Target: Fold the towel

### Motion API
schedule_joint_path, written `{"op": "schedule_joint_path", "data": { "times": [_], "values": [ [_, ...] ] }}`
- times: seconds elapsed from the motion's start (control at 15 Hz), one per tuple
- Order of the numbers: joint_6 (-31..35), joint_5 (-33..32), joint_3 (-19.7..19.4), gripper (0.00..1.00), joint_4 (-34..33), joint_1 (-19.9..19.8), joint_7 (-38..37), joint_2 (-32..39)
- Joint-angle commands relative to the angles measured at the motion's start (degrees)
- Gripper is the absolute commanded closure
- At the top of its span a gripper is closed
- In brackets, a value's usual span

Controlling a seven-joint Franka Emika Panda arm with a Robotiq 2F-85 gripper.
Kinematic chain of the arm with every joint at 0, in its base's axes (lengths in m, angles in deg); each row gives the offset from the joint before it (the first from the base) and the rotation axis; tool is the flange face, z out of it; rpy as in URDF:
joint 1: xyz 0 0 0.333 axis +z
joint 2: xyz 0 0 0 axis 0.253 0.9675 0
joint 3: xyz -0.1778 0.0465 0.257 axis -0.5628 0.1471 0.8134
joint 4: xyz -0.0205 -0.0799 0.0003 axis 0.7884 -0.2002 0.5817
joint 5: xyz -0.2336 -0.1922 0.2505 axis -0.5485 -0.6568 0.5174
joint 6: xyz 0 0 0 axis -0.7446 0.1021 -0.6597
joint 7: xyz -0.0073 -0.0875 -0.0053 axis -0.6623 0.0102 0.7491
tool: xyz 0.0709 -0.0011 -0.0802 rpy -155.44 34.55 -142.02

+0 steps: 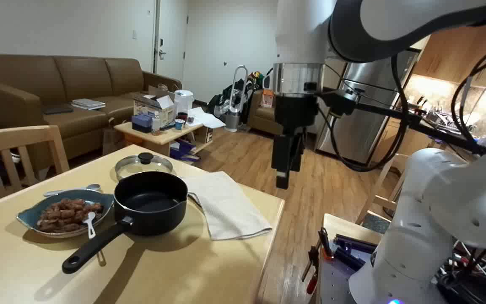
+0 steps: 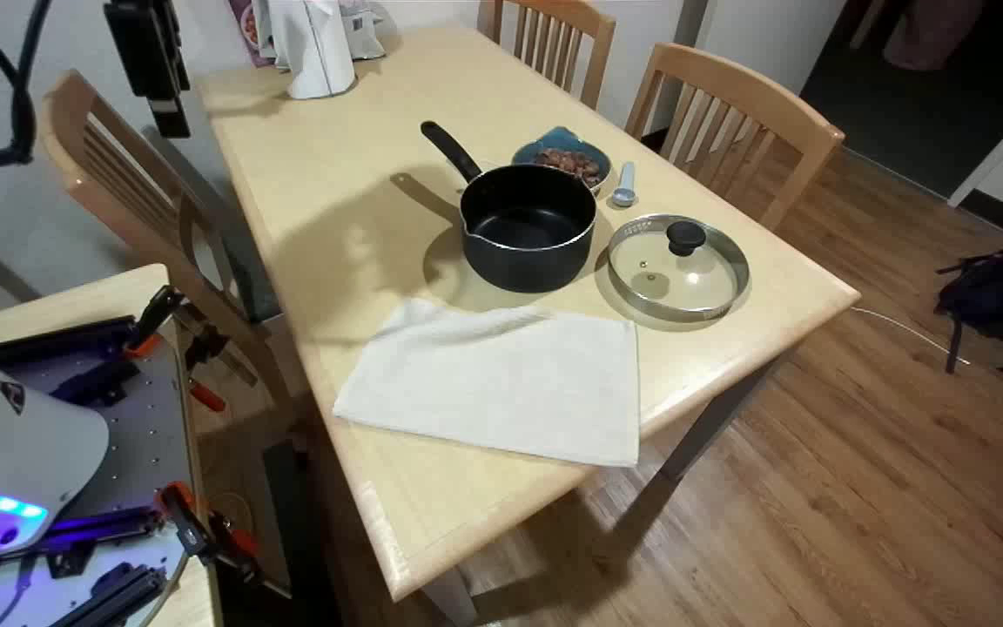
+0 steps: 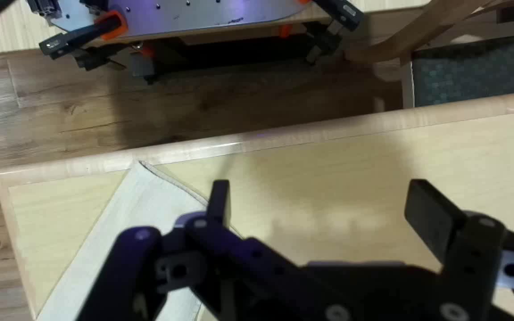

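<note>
Holds fingers (image 3: 433,220) spread wide in gripper (image 3: 317,205), above table (image 2: 336,131).
In an exterior view, has towel (image 2: 501,383) on table's near end, rumpled along far edge, just beside black pot (image 2: 528,261), left of glass lid (image 2: 680,274).

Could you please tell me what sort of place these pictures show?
Probably a home's combined living, dining and kitchen space: a brown sofa, a steel-coloured fridge and a light wooden table suggest it.

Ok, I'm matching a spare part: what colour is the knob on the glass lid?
Black; the knob shows best in an exterior view.
</note>
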Motion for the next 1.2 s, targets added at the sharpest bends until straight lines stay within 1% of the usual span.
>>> {"op": "schedule_joint_path", "data": {
  "times": [0.0, 0.13, 0.2, 0.27, 0.53, 0.6, 0.67, 0.8, 1.0, 1.13],
  "values": [
    [-0.1, 0.0, 0.1, 0.0, -0.1, -0.2, 0.1, 0.0],
    [-1.4, -2.7, 0.8, 0.0, -0.7, -0.3, 0.8, 1.0],
    [-2.9, -4.3, 0.5, 0.0, -1.3, -0.4, 2.3, 2.2],
    [-5.5, -5.2, -0.3, 0.0, -2.0, 0.1, 4.9, 3.7],
    [-5.8, -7.4, -4.9, 0.0, -1.4, 0.1, 17.5, 8.0],
    [-7.7, -8.0, -5.7, 0.0, -2.4, 0.0, 19.4, 9.8],
    [-5.2, -6.8, -4.2, 0.0, -0.2, 0.1, 14.8, 5.9],
    [-5.6, -7.1, -5.6, 0.0, -0.5, -0.1, 17.5, 8.2],
    [-5.7, -7.1, -5.7, 0.0, -1.0, -0.1, 18.0, 9.2],
    [0.5, -9.2, -5.8, 0.0, 0.5, 0.7, 22.5, 9.2]
  ]
}}
